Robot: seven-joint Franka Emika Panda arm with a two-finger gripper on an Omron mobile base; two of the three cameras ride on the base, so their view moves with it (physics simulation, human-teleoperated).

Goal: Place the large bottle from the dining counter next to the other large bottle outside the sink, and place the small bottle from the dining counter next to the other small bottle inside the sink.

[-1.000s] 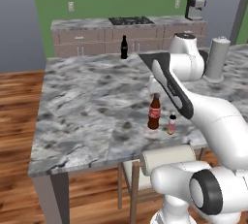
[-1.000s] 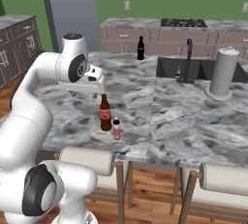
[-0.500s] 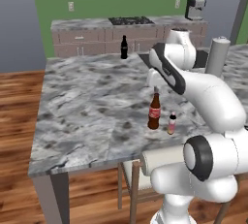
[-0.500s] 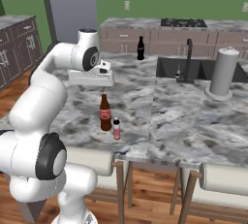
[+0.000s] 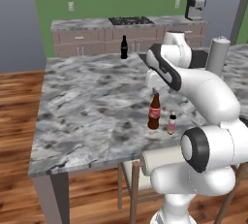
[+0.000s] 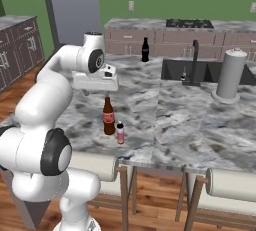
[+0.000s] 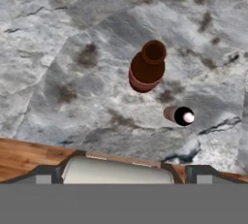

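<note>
While the arm reaches over the worktop, the items stand as follows.
Jaws (image 7: 124, 172): spread wide, empty, hanging above the large bottle.
Large bottle (image 6: 108, 117): brown, red label, upright near the worktop's near edge, below the hand.
Small bottle (image 6: 120, 133): pinkish-red, upright, just beside the large bottle on its right and nearer the edge, apart from it.
Other large bottle (image 6: 145, 50): dark, upright at the far edge, left of the sink.
Sink (image 6: 172, 69): dark basin with black faucet (image 6: 195, 60), far right.
Worktop (image 5: 87, 102): grey-white marbled stone.
Stool (image 7: 116, 169): pale cushion below the near edge.
</note>
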